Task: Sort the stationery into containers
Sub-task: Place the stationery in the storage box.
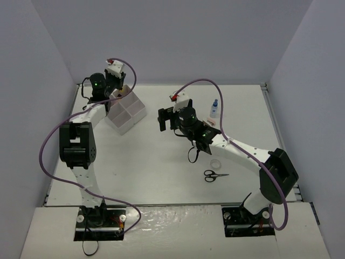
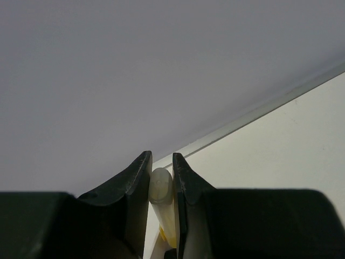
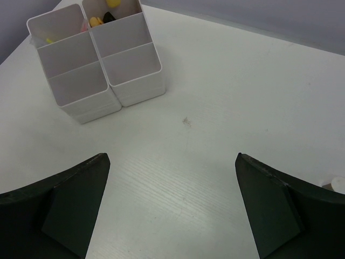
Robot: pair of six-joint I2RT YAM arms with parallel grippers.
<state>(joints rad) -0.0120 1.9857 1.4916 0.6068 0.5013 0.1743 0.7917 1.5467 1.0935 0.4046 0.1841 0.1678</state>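
The white six-compartment tray [image 1: 129,113] stands at the back left of the table. My left gripper [image 1: 115,95] hangs over its far left corner. In the left wrist view that gripper [image 2: 160,157] is shut on a yellow highlighter [image 2: 161,189], whose pale end shows between the fingers. My right gripper [image 1: 163,120] is open and holds nothing, to the right of the tray. In the right wrist view it [image 3: 171,156] faces the tray [image 3: 81,81], whose far compartments hold yellow, pink and black items. Black-handled scissors [image 1: 215,175], a white tape roll [image 1: 216,163] and a blue-capped bottle [image 1: 214,108] lie on the table.
The scissors and tape roll lie below the right arm's forearm, and the bottle stands behind it. A small pink item [image 1: 212,122] lies near the bottle. Grey walls enclose the table at the back and both sides. A pale object's edge [image 3: 338,183] shows at the right of the right wrist view.
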